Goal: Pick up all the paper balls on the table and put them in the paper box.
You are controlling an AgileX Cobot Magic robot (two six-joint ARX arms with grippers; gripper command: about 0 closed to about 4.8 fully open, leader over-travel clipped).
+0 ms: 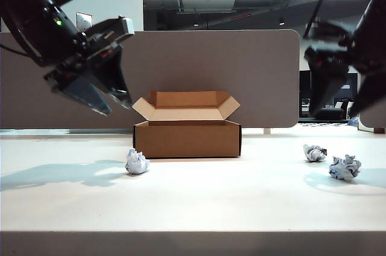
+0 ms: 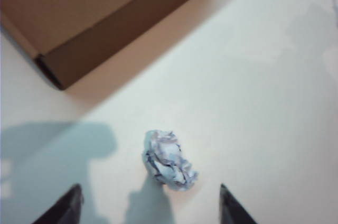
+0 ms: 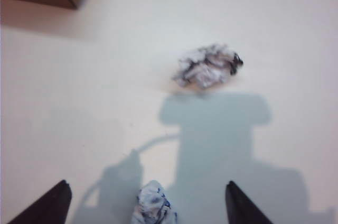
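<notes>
Below the spread-jawed left gripper (image 2: 150,208) lies a crumpled white paper ball (image 2: 169,159); descend centred. Right gripper (image 3: 145,203), likewise spread, hovers above another (image 3: 153,208).

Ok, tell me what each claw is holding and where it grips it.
Nothing. The left claw and right claw are open above the table, where all three paper balls lie.

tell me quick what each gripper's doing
left gripper: open, empty, above a paper ball.
right gripper: open, empty, above another paper ball.

Bright overhead strip light; soft table shadows; right wrist view blurred.
</notes>
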